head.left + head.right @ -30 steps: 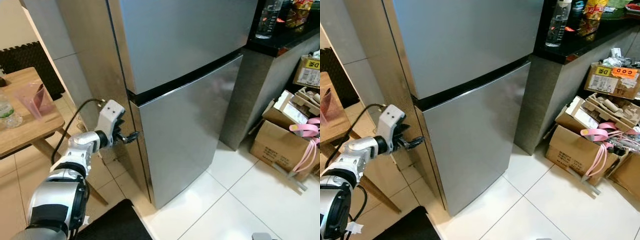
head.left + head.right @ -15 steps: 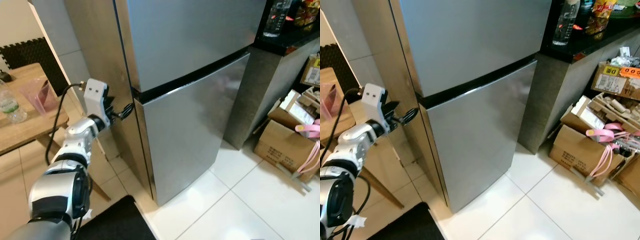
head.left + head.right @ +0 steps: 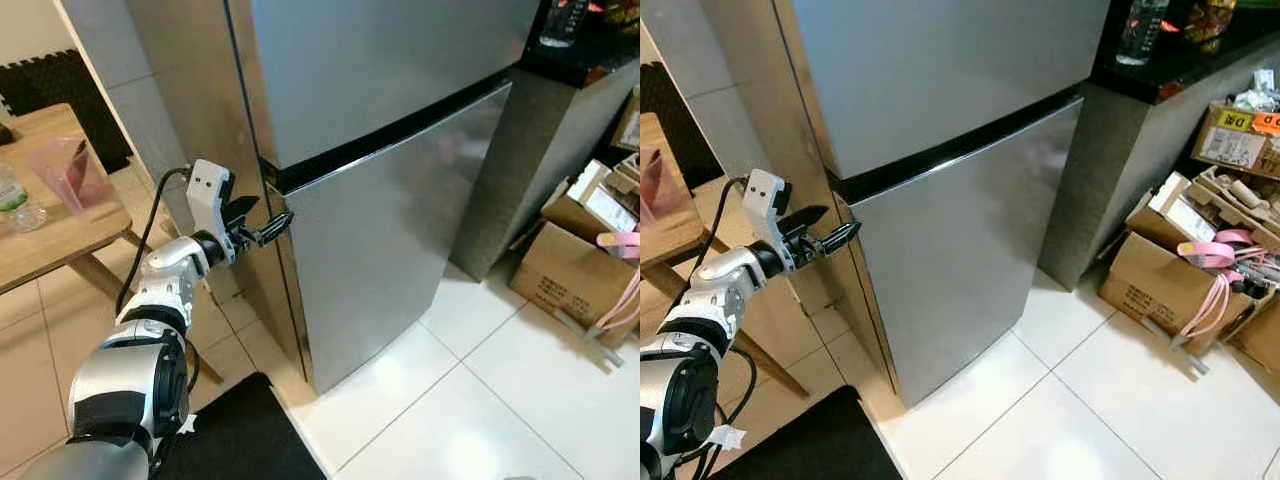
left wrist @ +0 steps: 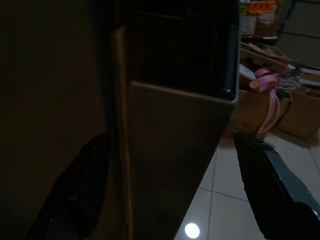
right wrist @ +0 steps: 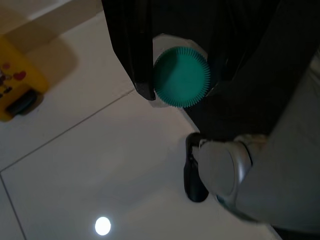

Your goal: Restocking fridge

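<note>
The silver two-door fridge (image 3: 380, 150) stands straight ahead with both doors closed. My left gripper (image 3: 270, 225) is open at the left edge of the lower door (image 3: 960, 260), just under the dark seam between the doors. In the left wrist view the two black fingers (image 4: 270, 180) stand on either side of that door edge (image 4: 175, 150). My right gripper (image 5: 182, 85) hangs low over the white floor, shut on a bottle with a ribbed green cap (image 5: 181, 76), seen from above.
A wooden table (image 3: 50, 240) with a pink cup (image 3: 68, 170) and a water bottle (image 3: 12, 200) stands at the left. Cardboard boxes (image 3: 1170, 280) and pink straps crowd the right, beside a dark counter (image 3: 1160, 80). A black mat (image 3: 240, 430) lies on the white tiles before the fridge.
The head view has shifted. My left gripper moved from the fridge's side wall forward to the lower door's left edge, and its fingers now straddle that edge.
</note>
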Controlling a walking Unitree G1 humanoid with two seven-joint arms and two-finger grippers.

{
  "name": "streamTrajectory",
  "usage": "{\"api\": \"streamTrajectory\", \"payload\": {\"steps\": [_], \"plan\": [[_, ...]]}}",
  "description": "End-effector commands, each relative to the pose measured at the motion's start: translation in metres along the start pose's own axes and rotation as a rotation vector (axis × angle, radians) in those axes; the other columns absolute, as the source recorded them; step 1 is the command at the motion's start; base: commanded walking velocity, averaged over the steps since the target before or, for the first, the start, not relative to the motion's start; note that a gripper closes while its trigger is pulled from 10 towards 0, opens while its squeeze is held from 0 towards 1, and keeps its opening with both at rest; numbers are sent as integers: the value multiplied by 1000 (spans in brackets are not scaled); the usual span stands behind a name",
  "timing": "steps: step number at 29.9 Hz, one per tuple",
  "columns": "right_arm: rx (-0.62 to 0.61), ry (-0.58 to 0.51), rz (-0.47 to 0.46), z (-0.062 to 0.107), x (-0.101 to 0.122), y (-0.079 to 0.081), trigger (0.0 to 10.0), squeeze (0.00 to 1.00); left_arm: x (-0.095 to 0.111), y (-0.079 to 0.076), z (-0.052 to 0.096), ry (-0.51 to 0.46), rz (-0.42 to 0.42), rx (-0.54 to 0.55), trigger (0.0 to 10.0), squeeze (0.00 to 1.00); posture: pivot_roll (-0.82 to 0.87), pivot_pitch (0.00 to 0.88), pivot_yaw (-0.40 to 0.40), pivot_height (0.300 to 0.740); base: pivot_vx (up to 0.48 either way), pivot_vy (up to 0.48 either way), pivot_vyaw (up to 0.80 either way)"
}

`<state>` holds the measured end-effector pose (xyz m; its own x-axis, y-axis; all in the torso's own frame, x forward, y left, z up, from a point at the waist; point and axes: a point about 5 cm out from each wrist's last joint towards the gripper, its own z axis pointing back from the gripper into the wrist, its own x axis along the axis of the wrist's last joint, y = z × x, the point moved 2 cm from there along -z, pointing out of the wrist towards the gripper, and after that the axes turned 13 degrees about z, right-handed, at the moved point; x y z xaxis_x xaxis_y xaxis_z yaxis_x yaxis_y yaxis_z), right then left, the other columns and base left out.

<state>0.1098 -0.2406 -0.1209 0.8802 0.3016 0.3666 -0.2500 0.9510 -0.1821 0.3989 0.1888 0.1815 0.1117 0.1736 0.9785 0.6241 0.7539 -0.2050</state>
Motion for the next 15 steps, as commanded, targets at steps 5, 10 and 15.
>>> {"api": "streamTrajectory", "payload": {"steps": [5,10,15], "plan": [[2,11,-6,2,-9,2,10000,0,3,-7,-7,17,-3,-49,10000,0,-80,156,37,740,0,0,0],[3,16,-11,3,-12,4,10000,0,6,-12,-12,16,-10,-81,10000,0,-84,164,39,740,0,0,0],[1,19,-14,3,-14,4,10000,0,4,-29,-21,40,-4,-218,10000,0,-84,166,43,740,0,0,0]]}}
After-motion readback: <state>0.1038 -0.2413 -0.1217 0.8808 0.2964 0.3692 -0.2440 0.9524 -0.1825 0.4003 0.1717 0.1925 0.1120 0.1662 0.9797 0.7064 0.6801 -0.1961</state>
